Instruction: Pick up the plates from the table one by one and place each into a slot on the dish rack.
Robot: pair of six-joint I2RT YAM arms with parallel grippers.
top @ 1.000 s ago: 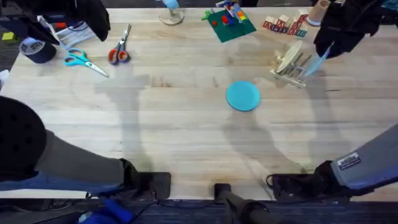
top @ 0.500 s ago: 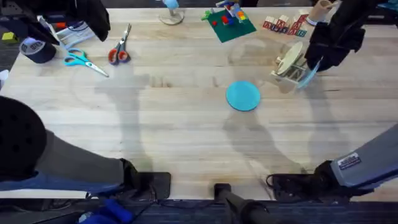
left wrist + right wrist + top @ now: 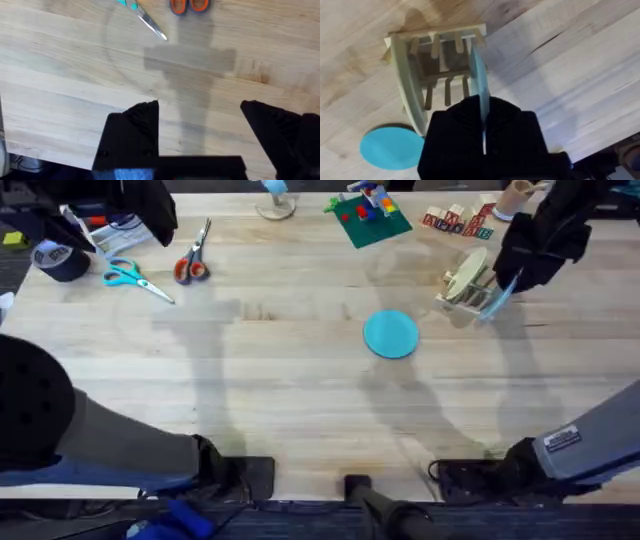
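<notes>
Pale butcher-block planks make up the desk [image 3: 300, 400], and going from its left side across: the left end effector [image 3: 200, 130] hangs over bare wood with its black fingers spread wide and nothing between them. Near the desk's middle, slightly toward 3 o'clock, the bright sky-blue flat round plate [image 3: 390, 335] lies flat, not yet picked up. Farther right, at about 2 o'clock from that plate, stands the small natural-wood dish rack with upright dowel pegs [image 3: 462, 290], with a cream round plate [image 3: 410, 95] standing on edge in one of its slots.

The right end effector [image 3: 482, 125] is clamped on the pale teal thin plate [image 3: 479, 82], held edge-on and being fed down among the pegs, a few slots away from the cream plate. Its lower edge appears to sit between the dowels, though whether it has bottomed out I cannot tell.

Risks, as I judge them: the plate leans a little, so letting go early could tip it out of the rack or against the cream plate. Pressing down off-line could catch the rim on a peg and shove or upend the light rack. A wide release might also knock neighbouring pegs.
</notes>
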